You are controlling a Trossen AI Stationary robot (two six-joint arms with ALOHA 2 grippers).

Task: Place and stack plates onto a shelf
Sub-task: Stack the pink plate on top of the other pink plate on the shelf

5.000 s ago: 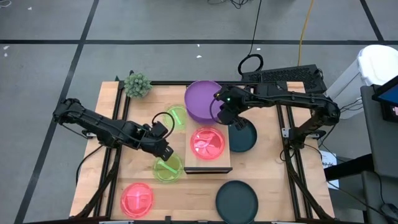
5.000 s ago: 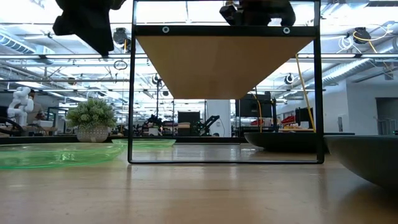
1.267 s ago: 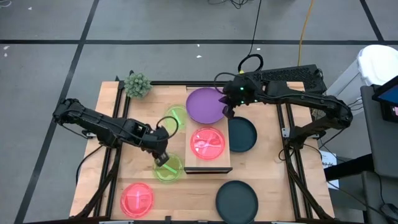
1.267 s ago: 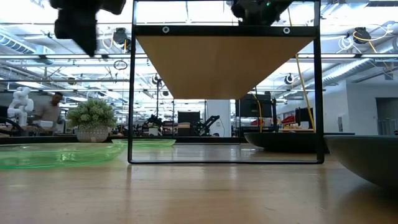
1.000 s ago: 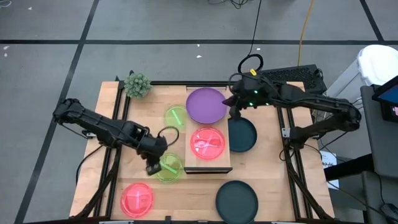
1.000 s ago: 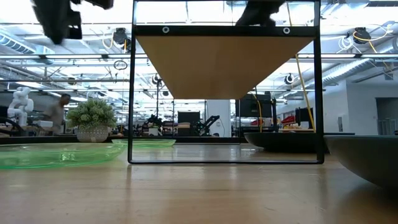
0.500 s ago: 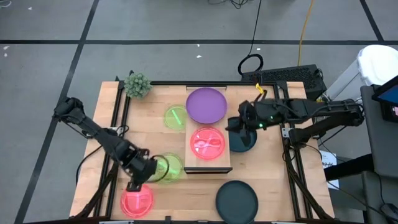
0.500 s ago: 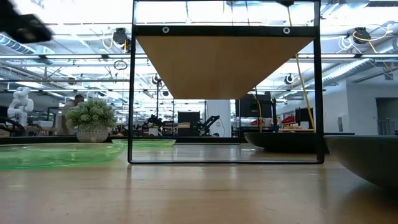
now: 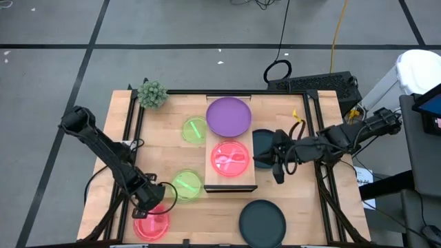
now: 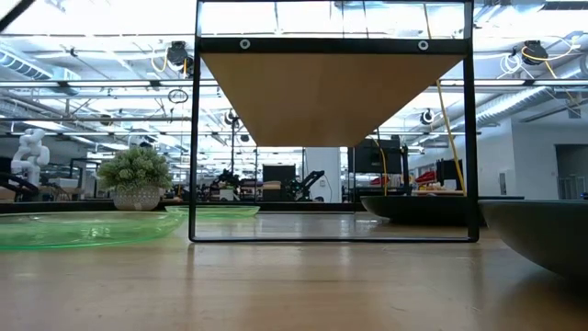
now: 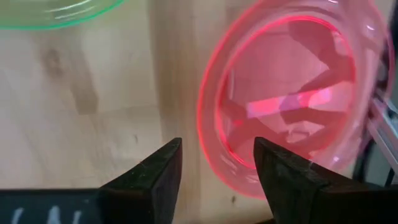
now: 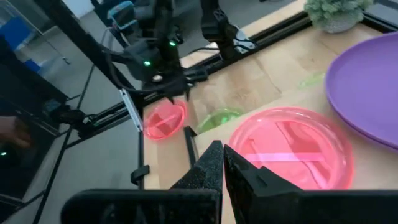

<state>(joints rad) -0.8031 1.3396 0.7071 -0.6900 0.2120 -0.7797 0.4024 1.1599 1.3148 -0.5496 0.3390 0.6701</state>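
Tabletop's pink plate straddled by left claw.

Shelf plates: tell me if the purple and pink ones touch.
They don't touch. The high view shows the purple plate and pink plate with a thin strip of shelf between them.

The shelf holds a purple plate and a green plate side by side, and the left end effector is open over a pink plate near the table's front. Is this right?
Not quite: the high view shows the shelf holding a purple plate and a pink plate, not a green one. The left end effector is indeed open at the front pink plate.
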